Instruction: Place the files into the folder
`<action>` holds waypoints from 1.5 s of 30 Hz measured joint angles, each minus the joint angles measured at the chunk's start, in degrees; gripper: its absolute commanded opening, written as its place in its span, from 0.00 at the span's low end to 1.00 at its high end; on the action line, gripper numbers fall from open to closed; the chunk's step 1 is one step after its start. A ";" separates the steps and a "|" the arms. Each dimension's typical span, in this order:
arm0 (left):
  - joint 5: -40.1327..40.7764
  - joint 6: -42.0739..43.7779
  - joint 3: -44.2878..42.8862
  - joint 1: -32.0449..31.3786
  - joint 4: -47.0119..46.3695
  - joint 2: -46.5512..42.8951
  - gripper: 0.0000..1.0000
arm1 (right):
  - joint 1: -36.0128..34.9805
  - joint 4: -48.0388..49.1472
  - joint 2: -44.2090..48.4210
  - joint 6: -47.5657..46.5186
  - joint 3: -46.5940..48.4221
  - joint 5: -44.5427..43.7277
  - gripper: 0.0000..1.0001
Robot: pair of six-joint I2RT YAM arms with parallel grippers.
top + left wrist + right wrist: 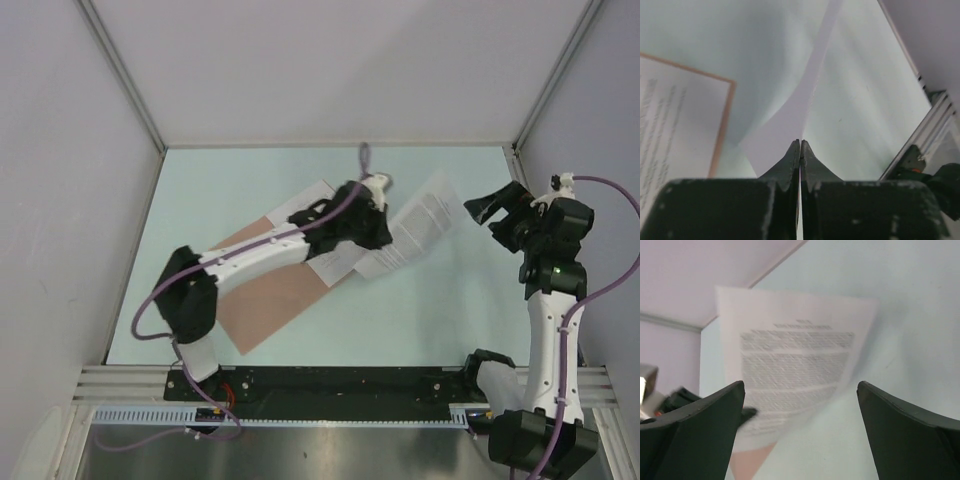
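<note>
Two sheets in play, neither clearly filed yet. On the table (430, 320) the folder (265, 310) lies flat and diagonal, left of centre, one corner toward the near-left edge. Resting on it is a second sheet (675, 130) w/ a salmon strip showing past its edge. Can't tell if that's the inner face of an opened folder or just the top of a closed one. Mid-table, just right of the folder's far end, is the printed sheet (420, 225). It's lifted off the surface & curling, its near end by the folder's edge.

Progress, as I judge it: approx halfway at best. One file sits on the folder; the other is in hand but not over it. Left to do: bring the printed sheet across onto the folder, square it w/ the other, & close the cover if it's open.

L gripper (800, 145): fingers clenched tight, no gap btwn them. They pinch the thin edge of what looks to be the printed sheet, which rises away from the tips edge-on in the left wrist view.

R gripper (490, 212): fingers spread wide, nothing btwn them, touching nothing. It hangs above the table toward the right edge, apart from the paper, w/ the printed sheet facing it in its own cam.
</note>
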State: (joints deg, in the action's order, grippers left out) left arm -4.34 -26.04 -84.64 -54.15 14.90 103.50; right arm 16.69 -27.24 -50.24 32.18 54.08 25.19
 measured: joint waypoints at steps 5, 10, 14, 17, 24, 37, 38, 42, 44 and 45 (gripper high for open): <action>-9.03 -9.68 15.87 10.78 -8.15 -12.90 0.00 | -8.13 0.59 -4.83 -5.27 0.11 1.40 1.00; -14.01 -16.06 27.23 17.09 -10.82 -20.09 0.00 | -17.25 2.89 -9.77 -7.04 -1.49 1.46 1.00; -15.41 -20.04 36.15 23.50 -12.46 -24.76 0.00 | -23.26 8.74 -13.84 -6.27 -4.35 2.86 1.00; -15.43 -21.97 42.64 27.34 -13.00 -27.58 0.00 | -28.00 14.19 -18.97 -4.61 -8.72 4.09 1.00; -16.87 -25.03 55.12 31.91 -13.92 -31.32 0.00 | -33.62 25.90 -28.48 1.88 -17.79 7.28 1.00; -18.91 -32.44 54.14 33.40 -13.09 -38.60 0.00 | -39.26 47.34 -36.98 15.65 -23.19 10.71 1.00; -19.04 -33.03 53.46 33.40 -13.07 -38.71 0.00 | -39.47 48.46 -37.20 16.83 -23.71 10.64 1.00; -19.71 -34.60 51.65 33.40 -13.11 -38.77 0.00 | -40.85 53.86 -38.49 23.69 -26.32 9.64 1.00; -20.02 -35.32 51.41 33.40 -13.11 -38.77 0.00 | -41.81 55.71 -39.21 26.56 -27.08 8.90 1.00; -20.11 -35.54 51.41 33.40 -13.11 -38.77 0.00 | -42.34 56.41 -39.58 28.06 -27.28 8.44 1.00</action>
State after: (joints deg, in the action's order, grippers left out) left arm -24.45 -61.58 -33.23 -20.75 1.78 64.73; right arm -25.65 29.17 -89.82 60.25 26.81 33.63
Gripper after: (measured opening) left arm 0.005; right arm 0.995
